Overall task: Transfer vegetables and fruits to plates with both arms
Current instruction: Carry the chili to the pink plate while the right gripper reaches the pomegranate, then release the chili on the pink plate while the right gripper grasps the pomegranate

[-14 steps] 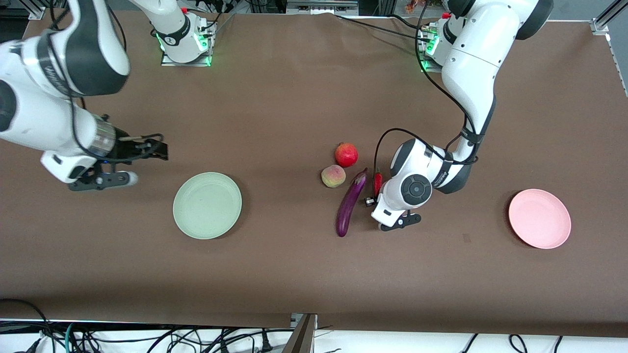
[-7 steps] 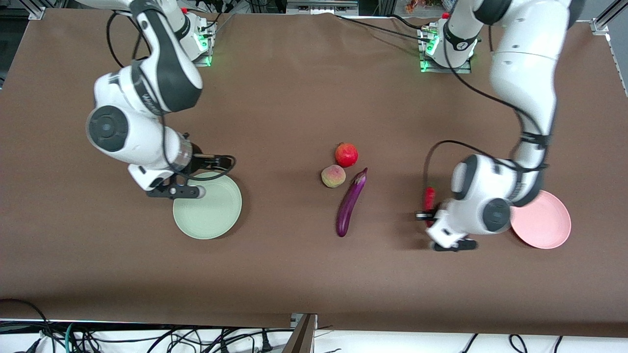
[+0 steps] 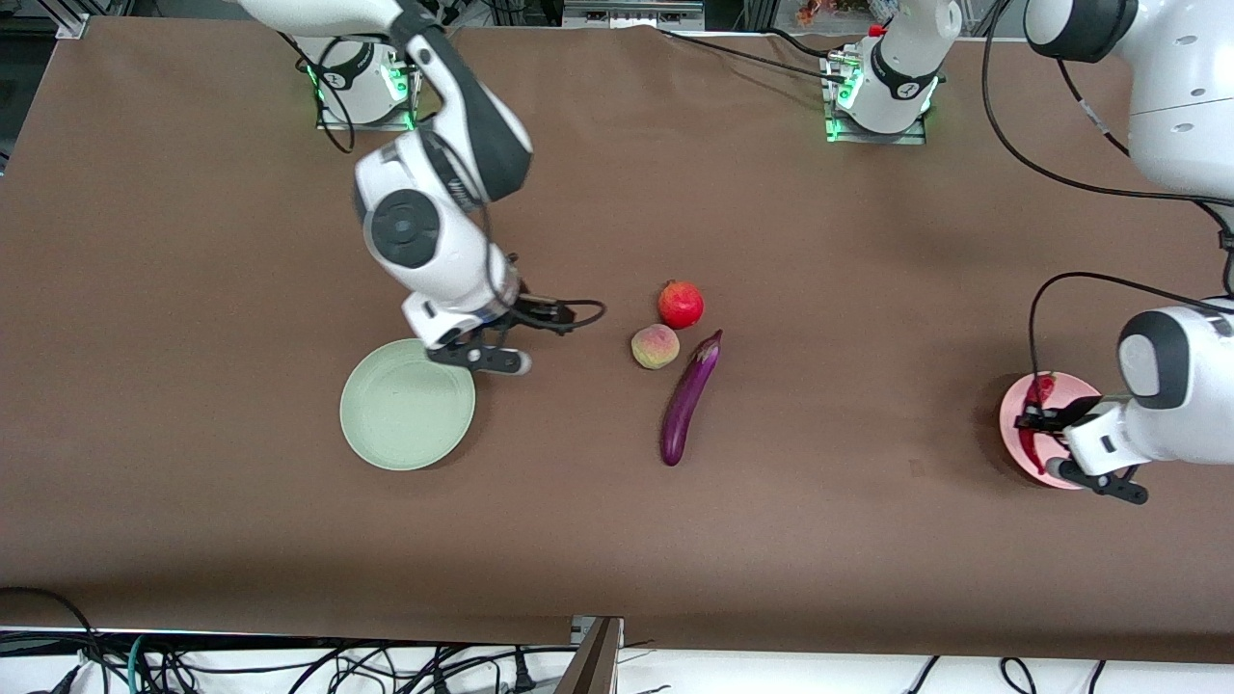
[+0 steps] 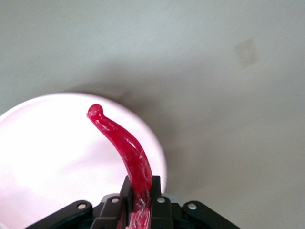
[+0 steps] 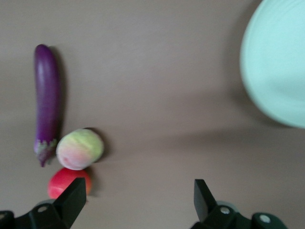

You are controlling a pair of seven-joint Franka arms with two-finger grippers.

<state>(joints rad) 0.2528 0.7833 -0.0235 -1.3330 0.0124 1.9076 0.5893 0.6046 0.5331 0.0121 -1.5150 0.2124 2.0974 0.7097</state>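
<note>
The red chili pepper (image 4: 128, 155) is pinched tight by the left gripper (image 3: 1036, 421) over the pink plate (image 3: 1014, 439). The right gripper (image 3: 540, 313), wide open and empty, is kept over the table; the peach (image 3: 656, 346) lies toward four o'clock.

Front view: left arm wrist covers much of pink plate (image 3: 1012, 424); chili pepper (image 3: 1038, 424) only partly seen. Left wrist view: pepper's lower end hidden between fingers, plate cut by edge. Right wrist view: green plate (image 5: 276, 62) cut off, blurred; red fruit (image 5: 62, 181) partly behind finger.
</note>
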